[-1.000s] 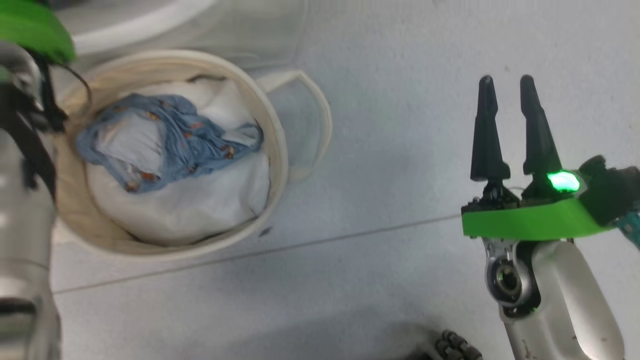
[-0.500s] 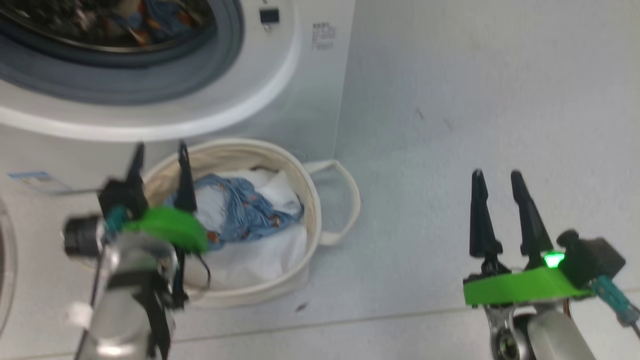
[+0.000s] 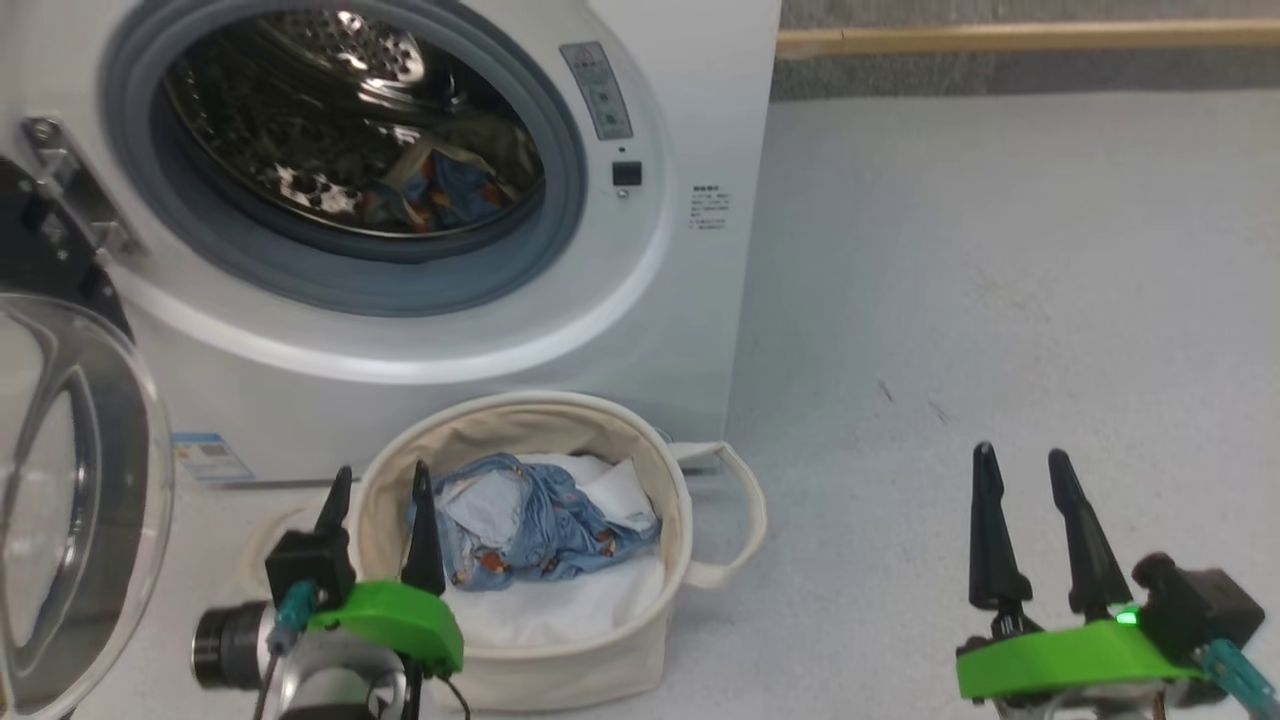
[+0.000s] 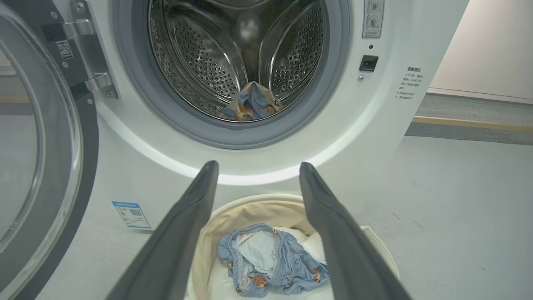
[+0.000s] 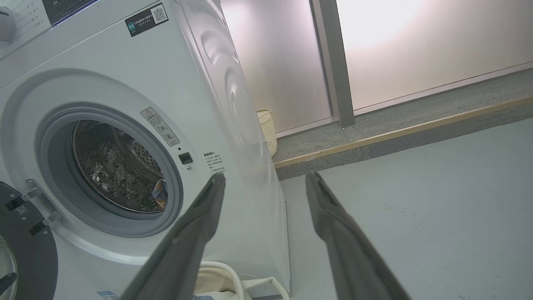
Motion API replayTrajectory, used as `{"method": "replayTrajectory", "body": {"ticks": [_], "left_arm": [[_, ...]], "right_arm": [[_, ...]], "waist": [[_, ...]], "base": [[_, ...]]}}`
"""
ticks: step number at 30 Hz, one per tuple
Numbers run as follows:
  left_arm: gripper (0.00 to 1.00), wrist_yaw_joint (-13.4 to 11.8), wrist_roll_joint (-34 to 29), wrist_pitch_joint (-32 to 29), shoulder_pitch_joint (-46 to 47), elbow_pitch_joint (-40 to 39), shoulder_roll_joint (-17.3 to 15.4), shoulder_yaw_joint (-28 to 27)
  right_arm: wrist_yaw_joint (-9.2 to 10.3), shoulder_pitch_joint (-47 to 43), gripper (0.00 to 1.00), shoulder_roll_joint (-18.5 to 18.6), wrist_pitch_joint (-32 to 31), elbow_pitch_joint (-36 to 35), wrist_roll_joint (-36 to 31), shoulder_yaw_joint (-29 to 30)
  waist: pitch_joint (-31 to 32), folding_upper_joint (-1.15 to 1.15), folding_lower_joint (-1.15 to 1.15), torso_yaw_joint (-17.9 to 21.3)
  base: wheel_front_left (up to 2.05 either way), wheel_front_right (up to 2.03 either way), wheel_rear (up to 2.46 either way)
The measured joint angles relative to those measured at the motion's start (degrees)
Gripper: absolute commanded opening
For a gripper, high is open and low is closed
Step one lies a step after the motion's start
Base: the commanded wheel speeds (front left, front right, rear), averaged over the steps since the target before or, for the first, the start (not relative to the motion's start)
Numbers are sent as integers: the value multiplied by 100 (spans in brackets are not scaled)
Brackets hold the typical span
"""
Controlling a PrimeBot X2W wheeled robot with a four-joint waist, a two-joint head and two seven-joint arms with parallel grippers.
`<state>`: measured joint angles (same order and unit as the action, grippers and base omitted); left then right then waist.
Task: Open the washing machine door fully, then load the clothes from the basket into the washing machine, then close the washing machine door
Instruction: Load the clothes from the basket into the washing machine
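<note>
The left gripper (image 3: 381, 480) has its two dark fingers spread wide and holds nothing. In the head view it hangs over the near left rim of the basket (image 3: 620, 660), and in its own wrist view the fingers (image 4: 189, 216) frame the basket's mouth without clearly touching cloth or canvas. The right gripper (image 3: 1021, 455) is equally wide and empty, well off to the right above bare grey floor (image 3: 1000, 300), with its fingers pointing toward the machine's right front corner. Inside the cream-white canvas basket lies a crumpled light blue garment (image 3: 545, 520) with small orange marks, resting on a plain white sheet (image 3: 590, 605). One loop handle (image 3: 745, 520) sticks out to the right. The basket stands on the floor just in front of the washing machine (image 3: 690, 300) — below its grey-ringed drum mouth (image 3: 350, 285). A second garment (image 4: 252, 102), blue with orange, lies at the bottom of the perforated steel drum. The washing machine door (image 3: 90, 520) is swung wide open to the left, its clear glass bowl facing outward — a small blue label (image 3: 205, 457) shows beside it.
</note>
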<state>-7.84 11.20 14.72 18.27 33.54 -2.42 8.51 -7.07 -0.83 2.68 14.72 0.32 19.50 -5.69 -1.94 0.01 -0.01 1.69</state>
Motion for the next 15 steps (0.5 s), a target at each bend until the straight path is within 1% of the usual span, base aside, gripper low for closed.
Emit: {"method": "replayTrajectory", "body": {"ticks": [2,7,11,12,15], "left_arm": [[100,-103,-27,1,-151,-78,1,21],[100,-177,231,0,-386,-245,0,113],[100,-159,316,0,-404,-424,0,333],[100,-110,288,0,-405,-456,0,415],[100,-104,278,0,-410,-459,11,506]], "right_arm": [[0,-123,100,-1,0,-5,30,16],[0,-202,100,-3,0,-10,33,3],[0,-202,100,-3,0,-10,34,1],[0,-202,100,-3,0,-10,34,-1],[0,-201,100,-4,0,-10,34,-16]], "waist": [[76,0,0,-55],[95,0,0,-113],[78,0,0,-131],[74,0,0,-134],[55,0,0,-134]], "base": [[0,0,0],[0,0,0],[0,0,0],[0,0,0],[0,0,0]]}}
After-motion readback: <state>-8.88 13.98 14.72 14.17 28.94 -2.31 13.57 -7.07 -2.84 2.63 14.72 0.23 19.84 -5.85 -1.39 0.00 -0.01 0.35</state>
